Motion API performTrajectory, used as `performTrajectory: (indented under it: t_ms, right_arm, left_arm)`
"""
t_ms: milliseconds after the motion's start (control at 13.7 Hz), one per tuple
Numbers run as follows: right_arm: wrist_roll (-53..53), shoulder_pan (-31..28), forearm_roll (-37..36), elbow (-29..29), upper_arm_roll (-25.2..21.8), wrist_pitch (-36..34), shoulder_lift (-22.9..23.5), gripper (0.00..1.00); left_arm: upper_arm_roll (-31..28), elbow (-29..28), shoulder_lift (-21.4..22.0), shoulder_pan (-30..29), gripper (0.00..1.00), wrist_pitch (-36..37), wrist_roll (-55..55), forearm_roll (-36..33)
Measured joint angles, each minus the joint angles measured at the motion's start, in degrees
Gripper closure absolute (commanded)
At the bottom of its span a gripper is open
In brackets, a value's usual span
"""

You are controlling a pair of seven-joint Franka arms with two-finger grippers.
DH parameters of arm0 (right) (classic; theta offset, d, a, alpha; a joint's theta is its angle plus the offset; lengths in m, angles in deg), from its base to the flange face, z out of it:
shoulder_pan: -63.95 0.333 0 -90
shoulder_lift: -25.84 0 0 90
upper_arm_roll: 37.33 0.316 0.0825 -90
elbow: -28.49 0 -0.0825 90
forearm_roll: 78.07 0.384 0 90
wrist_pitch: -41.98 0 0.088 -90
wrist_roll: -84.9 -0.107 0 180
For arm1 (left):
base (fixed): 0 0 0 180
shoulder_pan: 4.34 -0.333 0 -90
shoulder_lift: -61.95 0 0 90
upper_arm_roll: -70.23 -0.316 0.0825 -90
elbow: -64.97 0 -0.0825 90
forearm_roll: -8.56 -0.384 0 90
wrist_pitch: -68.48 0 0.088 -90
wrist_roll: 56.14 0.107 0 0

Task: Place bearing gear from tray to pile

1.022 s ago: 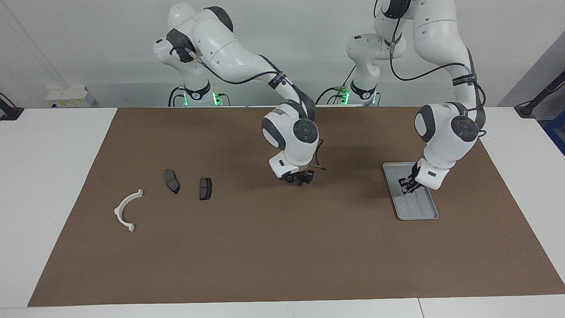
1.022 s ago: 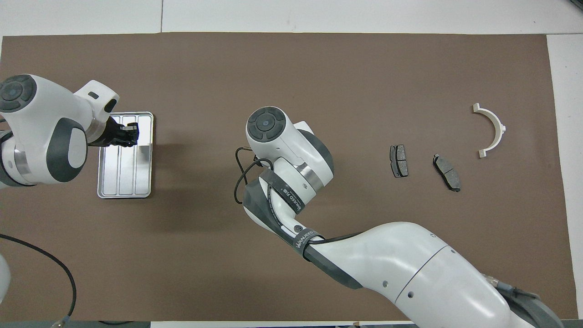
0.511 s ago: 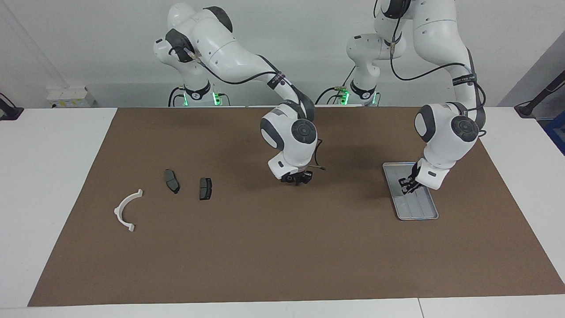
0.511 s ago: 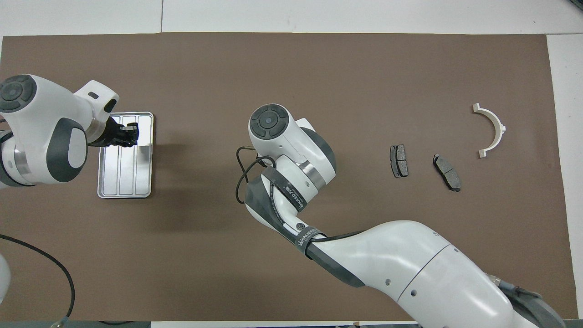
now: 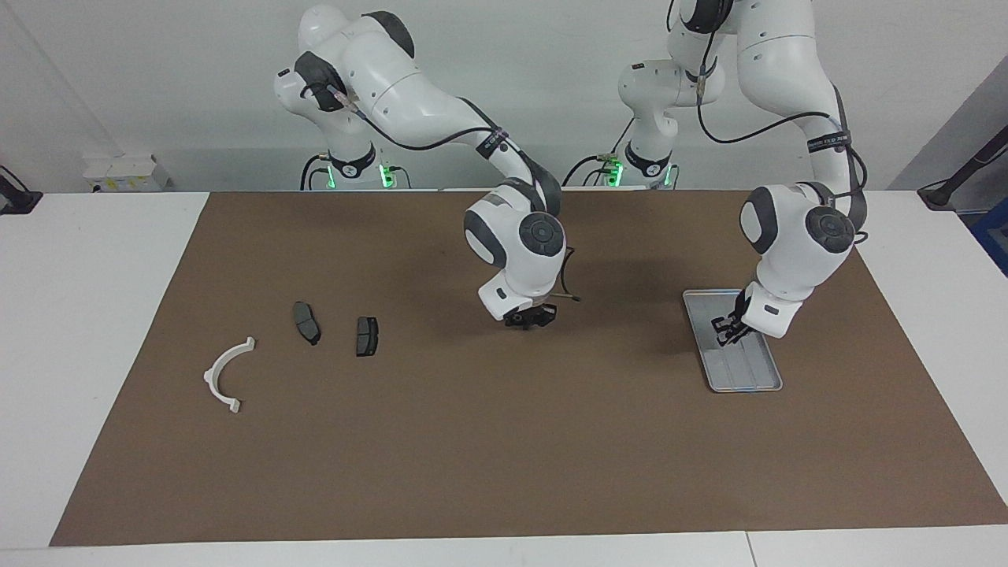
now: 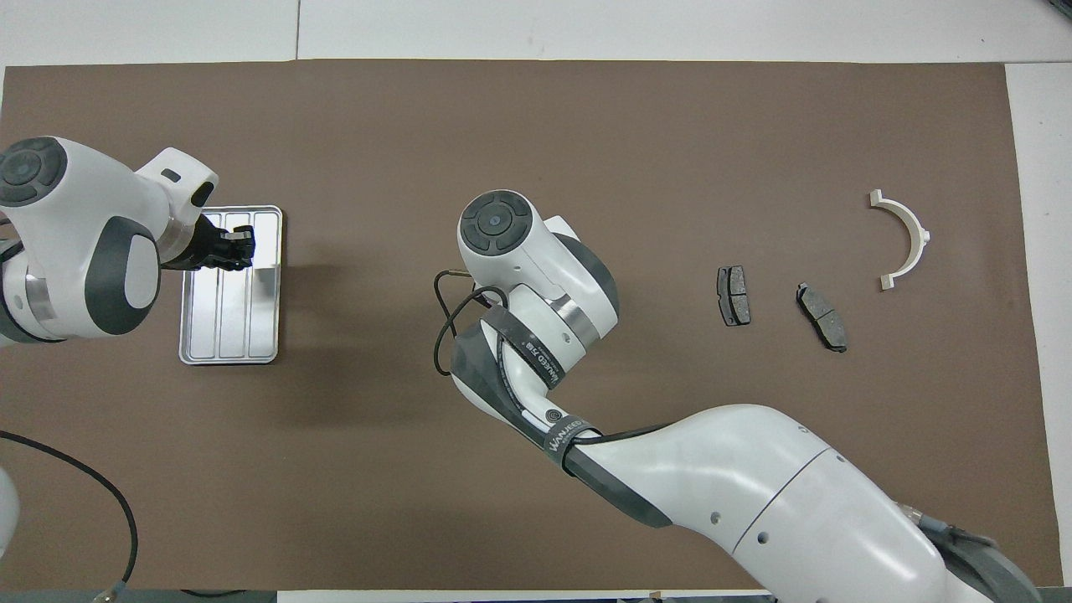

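Reading the facing view from its left edge, I find the white plastic half-ring bracket (image 5: pixel 226 375) and two dark grey brake pads (image 5: pixel 307 323) (image 5: pixel 366 336) forming the pile; my right gripper (image 5: pixel 529 320) over the mat's middle, grip undeterminable; my left gripper (image 5: pixel 726 331), fingertips slightly apart, over the shallow ribbed silver-grey metal tray (image 5: pixel 744 378). No bearing gear is discernible.

Non-task items in view.
Brown mat (image 5: pixel 504 441) covers most of white surface (image 5: pixel 87 315); white box (image 5: pixel 126 173) at wall, toward right arm's end.
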Motion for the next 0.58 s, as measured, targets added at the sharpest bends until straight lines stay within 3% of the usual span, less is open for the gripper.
performTrajectory:
  t_ms: [219,584]
  right_arm:
    - [0.3,-0.1,0.0,0.0,0.0,-0.5,-0.2,0.82]
    - [4.1,-1.4,0.3,-0.5,0.2,-2.6,-0.2,0.84]
  left_arm:
    - [0.0,0.0,0.0,0.0,1.0,0.0,-0.1,0.1]
    - [0.4,1.1,0.2,2.0,1.0,1.0,-5.4,0.6]
